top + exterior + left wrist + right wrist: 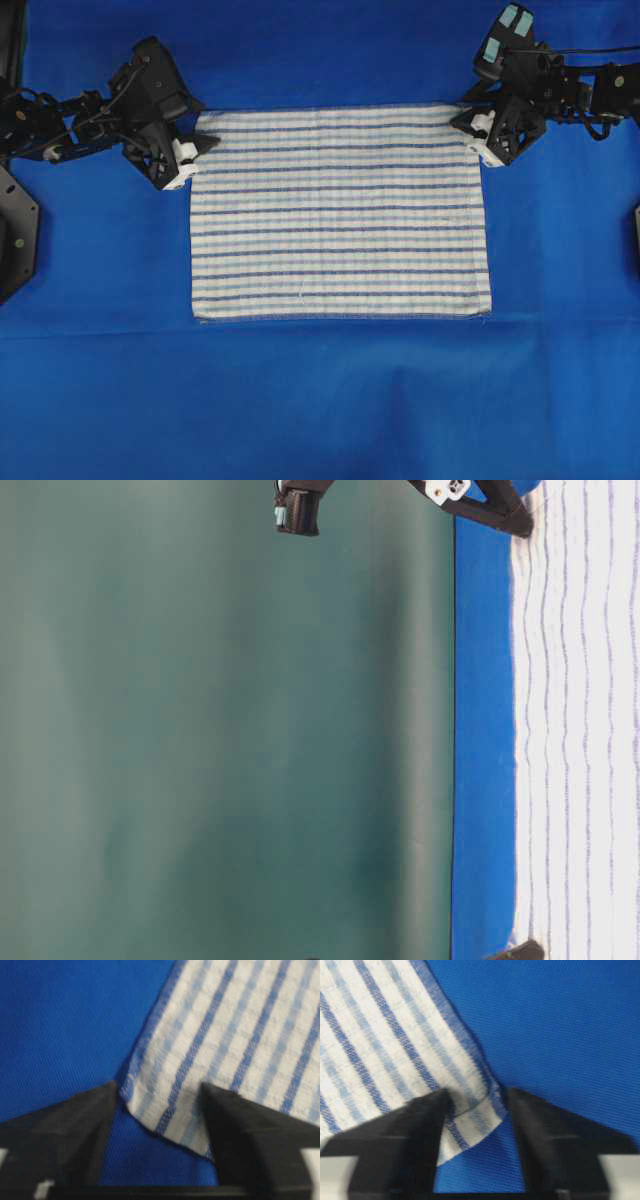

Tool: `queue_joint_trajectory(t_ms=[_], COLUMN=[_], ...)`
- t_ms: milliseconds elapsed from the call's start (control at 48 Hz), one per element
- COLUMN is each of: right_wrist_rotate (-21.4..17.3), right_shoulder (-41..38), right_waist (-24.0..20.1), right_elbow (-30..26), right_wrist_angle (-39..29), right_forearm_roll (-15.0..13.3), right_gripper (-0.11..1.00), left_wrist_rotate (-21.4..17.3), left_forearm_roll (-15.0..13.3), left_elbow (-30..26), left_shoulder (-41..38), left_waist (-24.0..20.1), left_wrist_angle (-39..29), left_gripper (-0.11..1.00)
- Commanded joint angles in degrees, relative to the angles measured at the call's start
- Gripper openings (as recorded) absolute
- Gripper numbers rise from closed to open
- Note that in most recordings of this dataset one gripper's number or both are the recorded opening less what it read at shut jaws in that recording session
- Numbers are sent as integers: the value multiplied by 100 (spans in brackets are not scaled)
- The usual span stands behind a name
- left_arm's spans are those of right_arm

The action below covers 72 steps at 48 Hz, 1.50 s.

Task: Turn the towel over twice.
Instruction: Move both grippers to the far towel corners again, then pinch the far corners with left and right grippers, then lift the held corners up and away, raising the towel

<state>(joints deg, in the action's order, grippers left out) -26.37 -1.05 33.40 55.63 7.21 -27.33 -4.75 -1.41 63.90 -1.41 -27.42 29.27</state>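
Soft, light towel (340, 215) lies flat; take it by the top corners, where the left pincer (203, 146) and right pincer (468, 118) each straddle one, half-spread, not yet pinching.

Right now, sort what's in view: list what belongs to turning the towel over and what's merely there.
Belongs to the job:
- rectangular white woven towel with blue stripes, lying flat
- left pincer, jaws astride one far corner
- right pincer, jaws astride the other far corner

Merely there:
- plain solid-blue table covering, under the towel
- dark green backdrop behind the table
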Motion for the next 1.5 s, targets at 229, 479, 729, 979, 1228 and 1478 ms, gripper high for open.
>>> queue_joint_trajectory(t_ms=[229,479,729,979,1228,1478], right_wrist_rotate=[9,-26,-18,18,9,9], right_shoulder=[62,114,536,1222,1767,2303], right_waist=[18,18,264,571,686,686], right_elbow=[-9,-18,-185,-606,-1090,-1494], right_wrist_angle=[35,9,-149,-791,-1362,-1802], right_forearm_roll=[-53,-18,-53,-316,-712,-1037], right_gripper=[8,8,8,8,8,8], left_wrist_rotate=[-26,-26,-79,-571,-712,-817], left_forearm_roll=[-9,-26,-26,-26,-18,-26], left_elbow=[-97,-176,-466,-694,-844,-958], left_shoulder=[44,105,571,1406,2127,2593], left_waist=[-149,-229,-554,-879,-1107,-1274], left_wrist_angle=[-202,-202,-343,-870,-923,-896], left_gripper=[4,4,4,4,4,4])
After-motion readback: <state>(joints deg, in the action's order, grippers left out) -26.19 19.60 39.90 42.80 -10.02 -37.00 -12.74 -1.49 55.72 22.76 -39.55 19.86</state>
